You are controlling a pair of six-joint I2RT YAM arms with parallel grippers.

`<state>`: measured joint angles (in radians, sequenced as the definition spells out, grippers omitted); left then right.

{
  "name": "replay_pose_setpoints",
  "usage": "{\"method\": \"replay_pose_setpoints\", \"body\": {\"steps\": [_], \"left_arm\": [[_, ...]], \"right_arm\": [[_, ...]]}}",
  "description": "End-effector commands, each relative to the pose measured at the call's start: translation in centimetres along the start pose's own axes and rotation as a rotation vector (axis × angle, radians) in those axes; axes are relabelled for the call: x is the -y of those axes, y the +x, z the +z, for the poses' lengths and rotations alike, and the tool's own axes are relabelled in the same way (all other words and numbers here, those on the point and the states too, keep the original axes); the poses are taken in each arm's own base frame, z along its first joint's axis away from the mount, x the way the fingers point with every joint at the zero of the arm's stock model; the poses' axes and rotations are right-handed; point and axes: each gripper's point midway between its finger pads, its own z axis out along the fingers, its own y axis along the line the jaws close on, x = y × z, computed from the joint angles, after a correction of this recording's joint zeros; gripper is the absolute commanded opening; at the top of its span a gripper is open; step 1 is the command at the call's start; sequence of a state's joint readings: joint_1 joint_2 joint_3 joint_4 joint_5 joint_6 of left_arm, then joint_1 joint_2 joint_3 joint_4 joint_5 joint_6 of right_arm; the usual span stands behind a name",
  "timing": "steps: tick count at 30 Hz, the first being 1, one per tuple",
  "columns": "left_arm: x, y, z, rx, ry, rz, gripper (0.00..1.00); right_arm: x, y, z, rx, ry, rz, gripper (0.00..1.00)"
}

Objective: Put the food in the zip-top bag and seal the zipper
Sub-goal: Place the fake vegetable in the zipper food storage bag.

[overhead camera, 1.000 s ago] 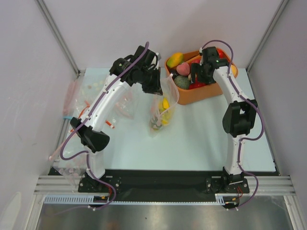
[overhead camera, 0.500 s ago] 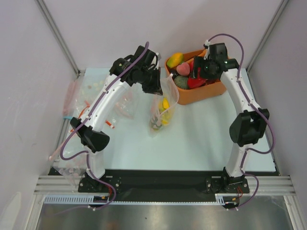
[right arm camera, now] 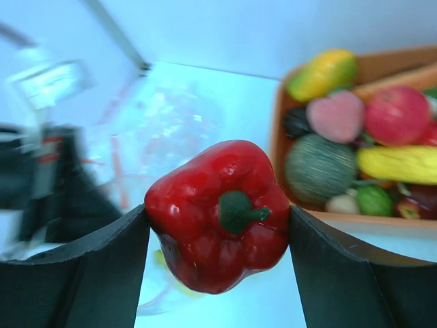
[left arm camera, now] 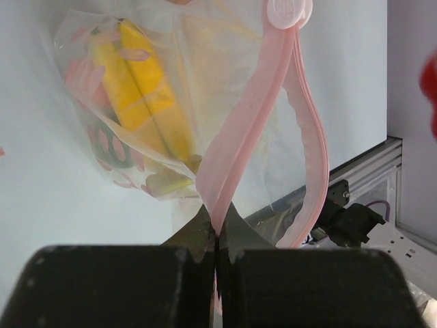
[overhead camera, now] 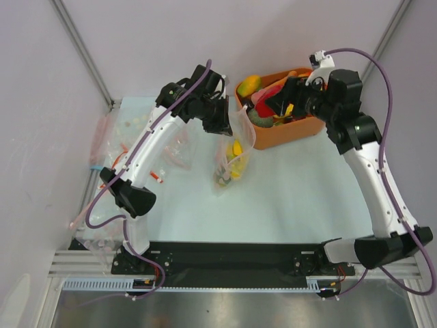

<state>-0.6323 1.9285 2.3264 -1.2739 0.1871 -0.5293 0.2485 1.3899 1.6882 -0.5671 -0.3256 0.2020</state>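
My left gripper (left arm camera: 216,236) has its jaws pressed together on the pale pink zipper strip (left arm camera: 261,89) of the clear dotted plastic zip-top bag (left arm camera: 205,61), whose mouth gapes. Yellow toy bananas (left arm camera: 140,89) lie inside. My right gripper (right arm camera: 218,239) pinches a glossy red toy pepper (right arm camera: 205,205) near the orange plastic tub (overhead camera: 287,134).

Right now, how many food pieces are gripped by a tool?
1: a red pepper held in the right tool, near the orange tub. The left tool pinches only the zipper of the zip-top bag.
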Motion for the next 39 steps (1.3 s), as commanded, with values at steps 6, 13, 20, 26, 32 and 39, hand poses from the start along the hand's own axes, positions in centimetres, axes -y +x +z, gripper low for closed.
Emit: {"method": "replay_pose_setpoints", "body": {"steps": [6,13,20,26,32,39], "left_arm": [[1.9,-1.2,-1.9,0.053,0.077,-0.036,0.00],[2.7,-1.2,-2.3,0.051,0.110,-0.054,0.00],[2.6,-1.4,-2.0,0.053,0.110,-0.057,0.00],[2.6,-1.3,-1.8,0.044,0.115,-0.053,0.00],[2.3,-1.6,-1.6,0.057,0.105,-0.035,0.00],[1.7,-1.9,-1.3,0.062,0.122,-0.059,0.00]], "right_arm": [[-8.8,1.2,-2.2,0.081,-0.224,-0.086,0.35],[-8.6,5.0,0.7,-0.009,-0.108,-0.165,0.32],[-6.1,8.1,3.4,-0.066,0.050,-0.262,0.33],[-5.3,9.2,4.9,-0.069,0.087,-0.290,0.33],[-5.3,11.2,7.1,-0.091,0.101,-0.274,0.39],[-6.9,11.6,7.5,-0.047,0.012,-0.200,0.63]]}}
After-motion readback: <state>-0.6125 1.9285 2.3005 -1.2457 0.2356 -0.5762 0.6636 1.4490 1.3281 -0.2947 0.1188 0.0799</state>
